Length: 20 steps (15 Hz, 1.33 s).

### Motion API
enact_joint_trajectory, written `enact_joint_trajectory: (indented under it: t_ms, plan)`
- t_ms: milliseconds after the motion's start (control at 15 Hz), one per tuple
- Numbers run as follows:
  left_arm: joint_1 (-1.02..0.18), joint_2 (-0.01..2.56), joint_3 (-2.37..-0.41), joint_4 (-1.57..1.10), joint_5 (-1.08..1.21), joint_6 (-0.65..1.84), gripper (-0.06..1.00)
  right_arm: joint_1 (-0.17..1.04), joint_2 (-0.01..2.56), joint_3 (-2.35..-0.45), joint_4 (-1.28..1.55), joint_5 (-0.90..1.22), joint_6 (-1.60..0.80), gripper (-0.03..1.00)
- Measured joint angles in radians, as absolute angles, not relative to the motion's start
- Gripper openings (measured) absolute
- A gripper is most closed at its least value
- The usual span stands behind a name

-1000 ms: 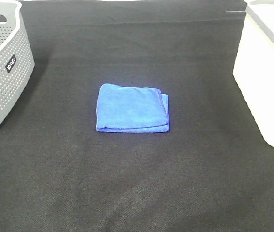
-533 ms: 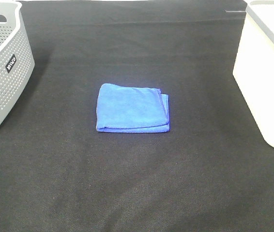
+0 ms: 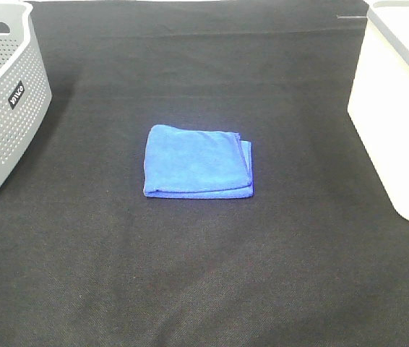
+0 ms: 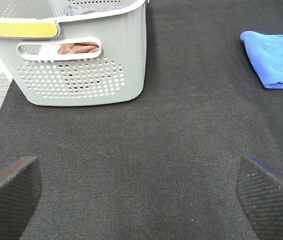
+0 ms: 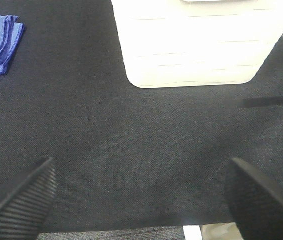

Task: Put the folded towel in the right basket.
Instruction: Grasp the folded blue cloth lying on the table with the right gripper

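In the exterior high view the left edge cuts off the grey basket [image 3: 6, 108] and the right edge cuts off the white basket [image 3: 396, 123]. The grey one's label [image 3: 16, 94] is too small to read. The left wrist view crops the folded towel [image 4: 276, 57] and shows only a strip of brownish cloth [image 4: 79, 48] through the handle slot [image 4: 36, 48]. The white basket's inside is hidden. Of the left gripper [image 4: 139, 197] and the right gripper [image 5: 139, 195], only finger ends show, at the frame corners.

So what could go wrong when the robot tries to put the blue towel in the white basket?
The towel lies in loose layers, with edges showing on one side, so a pinch on only the top layer might unfold it. The white basket has a tall wall, and a low carry could snag the towel on its rim. The gray basket on the other side is the wrong one.
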State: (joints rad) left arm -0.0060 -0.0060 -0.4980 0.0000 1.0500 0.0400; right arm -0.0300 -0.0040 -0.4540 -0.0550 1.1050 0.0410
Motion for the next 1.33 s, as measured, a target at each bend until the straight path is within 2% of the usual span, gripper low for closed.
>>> enact_joint_trajectory:
  t_ms: [1333]
  plan:
    - [-0.006, -0.006, -0.498, 0.0, 1.05, 0.04, 0.99, -0.03, -0.004, -0.454, -0.067, 1.105, 0.043, 0.89]
